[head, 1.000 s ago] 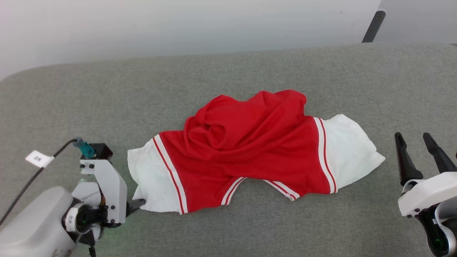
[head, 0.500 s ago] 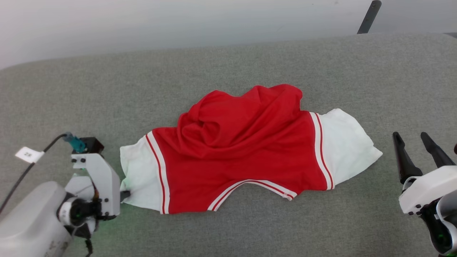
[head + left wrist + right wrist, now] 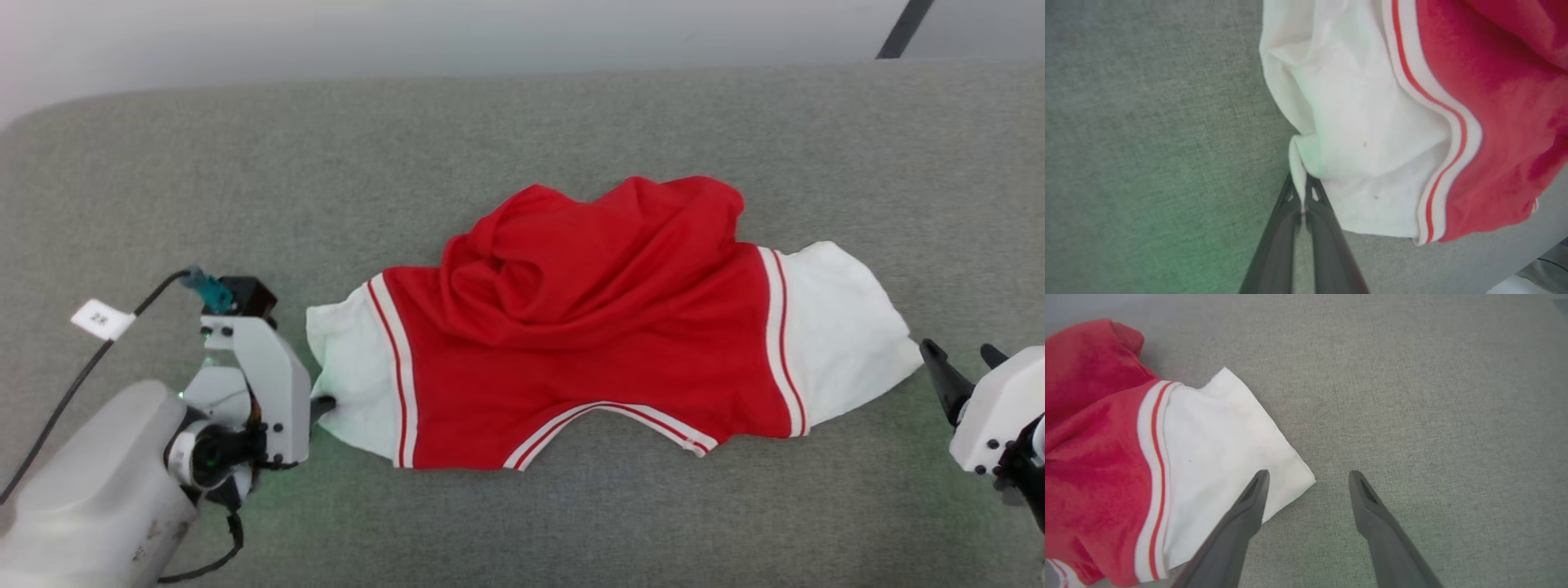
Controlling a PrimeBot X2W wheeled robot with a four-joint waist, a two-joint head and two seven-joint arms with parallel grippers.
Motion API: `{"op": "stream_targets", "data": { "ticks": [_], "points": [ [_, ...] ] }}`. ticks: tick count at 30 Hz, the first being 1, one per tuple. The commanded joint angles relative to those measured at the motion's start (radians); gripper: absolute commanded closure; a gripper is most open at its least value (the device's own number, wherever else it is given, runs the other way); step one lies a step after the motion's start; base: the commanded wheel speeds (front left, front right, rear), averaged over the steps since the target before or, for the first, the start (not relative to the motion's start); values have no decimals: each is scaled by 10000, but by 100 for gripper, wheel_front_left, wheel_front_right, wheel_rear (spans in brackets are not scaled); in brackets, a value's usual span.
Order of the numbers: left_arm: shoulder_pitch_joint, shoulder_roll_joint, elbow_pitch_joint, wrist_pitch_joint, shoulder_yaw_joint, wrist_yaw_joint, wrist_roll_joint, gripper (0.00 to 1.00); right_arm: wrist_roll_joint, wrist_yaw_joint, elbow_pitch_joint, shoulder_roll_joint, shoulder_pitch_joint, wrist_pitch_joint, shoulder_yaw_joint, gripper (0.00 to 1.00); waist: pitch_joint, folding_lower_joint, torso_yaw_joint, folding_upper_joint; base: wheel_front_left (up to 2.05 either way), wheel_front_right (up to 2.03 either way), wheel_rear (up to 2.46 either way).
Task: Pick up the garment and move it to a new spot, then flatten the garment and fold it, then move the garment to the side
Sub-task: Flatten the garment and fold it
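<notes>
The garment (image 3: 604, 343), a red shirt with white striped sleeves, lies crumpled on the grey table (image 3: 522, 139), its body bunched up toward the back. My left gripper (image 3: 325, 403) is at the edge of the left white sleeve. In the left wrist view the left gripper (image 3: 1302, 192) is shut on a pinched fold of that sleeve (image 3: 1347, 122). My right gripper (image 3: 963, 359) stands open just right of the right sleeve's corner. In the right wrist view the right gripper (image 3: 1308, 477) straddles that corner of the right sleeve (image 3: 1220, 449), one finger over the white cloth, the other over bare table.
Grey fabric covers the whole table, with open room in front of, behind and to both sides of the shirt. A black cable with a white tag (image 3: 102, 320) runs to the left wrist. A dark pole (image 3: 902, 28) leans beyond the far right edge.
My left gripper has shut on the left sleeve's edge. The right gripper has come closer to the right sleeve's corner. The head camera has shifted, so the whole scene sits differently.
</notes>
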Motion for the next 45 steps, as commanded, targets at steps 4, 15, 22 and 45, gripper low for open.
{"op": "stream_targets", "data": {
  "ticks": [4,15,22,45],
  "points": [
    [-100,-377,33,-102,-173,-67,127,100,-24,-10,436,-42,-346,419,-183,0,354,0,315,0,0,0,0],
    [-301,-565,390,-293,-197,-231,196,100,-198,-10,1678,180,-707,1801,-361,100,779,0,571,0,0,0,0],
    [-571,-603,623,-309,-195,-393,221,100,-181,-10,1735,336,-1175,2195,-950,100,685,0,637,0,0,0,0],
    [-4006,-776,711,-183,71,-873,864,100,71,-10,1073,-202,-4356,1441,447,100,-1452,0,770,0,0,0,0]
  ]
}}
